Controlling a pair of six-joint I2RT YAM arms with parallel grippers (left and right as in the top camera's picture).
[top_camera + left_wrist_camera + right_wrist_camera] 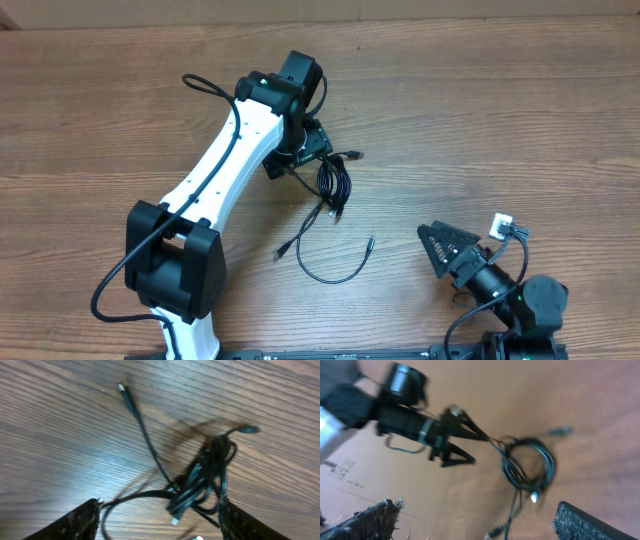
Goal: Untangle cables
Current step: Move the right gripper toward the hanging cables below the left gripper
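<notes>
Overhead and wrist views of the two arms over the wooden tabletop [100, 100]. The cables [335, 185] lie near the middle of the tabletop, most of them gathered in a coiled bundle [527, 462], which serves here as the landmark. One plug-ended strand [132, 405] runs out of the bundle and lies flat on the wood. A loose cable [330, 272] lies in an open curve just on the near side of the bundle, toward the robot bases, one end free and the other running into the bundle.

The left arm [215, 165] reaches diagonally from its base to the bundle's far left side, wrist bent downward. The left end effector [480, 449] hangs over that edge of the bundle, fingers [80, 520] spread in a wide V with the coils between them; one strand runs up to a fingertip, and whether it touches cannot be told.

The right end effector [432, 250] sits well apart from the bundle on its near right side, low by its base, pointing toward the cables, fingers [370, 520] spread fully and holding nothing.
</notes>
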